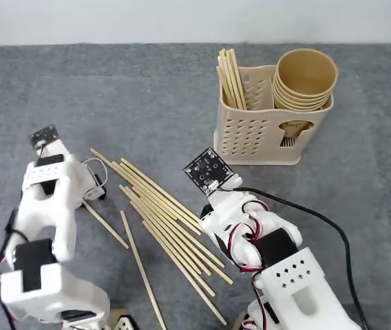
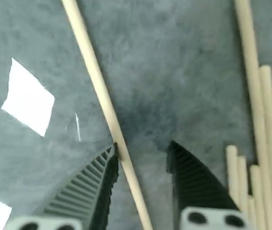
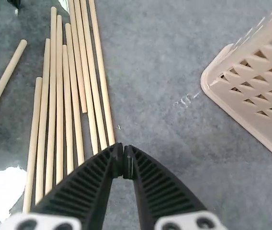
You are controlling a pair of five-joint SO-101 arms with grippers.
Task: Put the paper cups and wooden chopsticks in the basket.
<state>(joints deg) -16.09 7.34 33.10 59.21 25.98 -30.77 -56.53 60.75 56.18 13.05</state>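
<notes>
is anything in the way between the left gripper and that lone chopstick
Nothing visible does. The left gripper is open low over the grey mat, and the lone chopstick lies between its fingers, touching one. The other chopsticks lie off to the side.

Basket [image 1: 254,137]: one. Paper cups [image 1: 305,72]: one nested stack, about five. Chopsticks [image 1: 175,230]: about four in the basket, roughly twelve loose on the table [image 1: 113,89].

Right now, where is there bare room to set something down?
Free: the grey mat left of the basket in the high view, toward the back edge, and the strip right of it. Crowded: the loose chopsticks across the front middle.
</notes>
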